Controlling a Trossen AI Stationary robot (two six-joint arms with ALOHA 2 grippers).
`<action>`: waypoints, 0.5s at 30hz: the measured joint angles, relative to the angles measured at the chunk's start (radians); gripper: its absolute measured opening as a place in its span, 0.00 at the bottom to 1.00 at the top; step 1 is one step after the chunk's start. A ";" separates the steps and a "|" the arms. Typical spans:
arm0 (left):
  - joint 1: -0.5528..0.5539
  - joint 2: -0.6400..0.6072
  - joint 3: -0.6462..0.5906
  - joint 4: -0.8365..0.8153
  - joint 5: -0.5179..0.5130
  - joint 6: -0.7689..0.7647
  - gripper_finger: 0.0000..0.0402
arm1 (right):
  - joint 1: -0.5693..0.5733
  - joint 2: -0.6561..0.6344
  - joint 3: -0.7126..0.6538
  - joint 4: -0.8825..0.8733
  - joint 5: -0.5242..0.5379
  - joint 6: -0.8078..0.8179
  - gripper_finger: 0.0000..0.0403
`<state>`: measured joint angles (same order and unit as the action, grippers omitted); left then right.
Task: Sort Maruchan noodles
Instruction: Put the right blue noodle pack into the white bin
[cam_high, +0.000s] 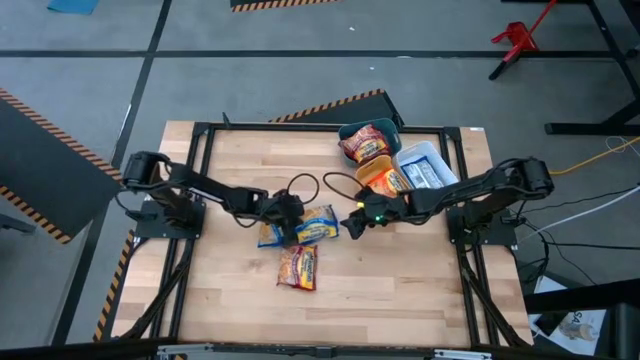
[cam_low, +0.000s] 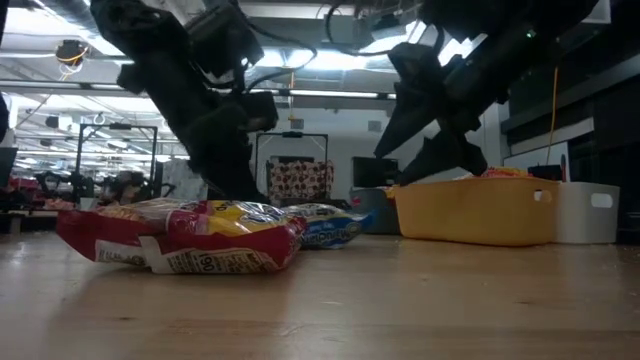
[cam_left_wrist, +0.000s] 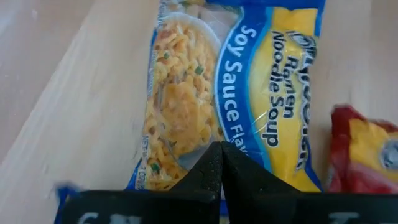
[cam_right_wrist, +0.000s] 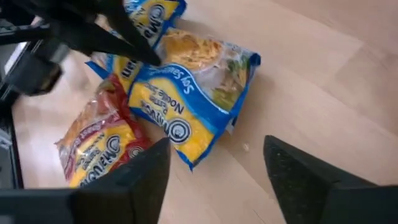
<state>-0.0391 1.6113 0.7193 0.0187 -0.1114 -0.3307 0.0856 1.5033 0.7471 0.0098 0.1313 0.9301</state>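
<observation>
high view: on the desk (cam_high: 400, 290) lie three loose packets near the middle: two blue-and-yellow noodle packets (cam_high: 316, 226) overlapping, and one red packet (cam_high: 298, 267) just below them. the left gripper (cam_high: 287, 222) sits over the blue pair; the right gripper (cam_high: 357, 222) hovers just beside them, on the side toward the bins. three bins stand beyond: a teal bin (cam_high: 384, 130) holding a red packet, a yellow bin (cam_high: 372, 175) holding an orange one, a white bin (cam_high: 445, 165) holding a blue one, so each colour seems to have its own bin.
low view: the red packet (cam_low: 180, 236) lies nearest, a blue packet (cam_low: 325, 225) behind it, the yellow bin (cam_low: 475, 210) and white bin (cam_low: 585, 212) past that.
left wrist view: jaws together, tips meeting just over the soy sauce packet (cam_left_wrist: 236, 93); whether film is pinched, cannot tell.
right wrist view: jaws wide apart above bare desk, the blue packet (cam_right_wrist: 186, 99) ahead, likely the next pick for the white bin.
</observation>
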 joint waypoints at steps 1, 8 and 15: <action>0.000 -0.014 -0.001 -0.009 0.001 0.000 0.00 | 0.000 0.009 0.000 0.005 0.001 0.007 0.62; -0.022 -0.118 0.000 -0.034 -0.052 0.024 0.00 | 0.000 0.026 0.000 0.012 0.019 0.003 0.67; -0.069 -0.037 -0.001 0.031 -0.084 -0.013 0.00 | 0.000 0.025 0.000 0.014 -0.012 -0.007 0.67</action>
<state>-0.1083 1.5746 0.7180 0.0499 -0.1956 -0.3436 0.0856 1.5288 0.7467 0.0242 0.1193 0.9234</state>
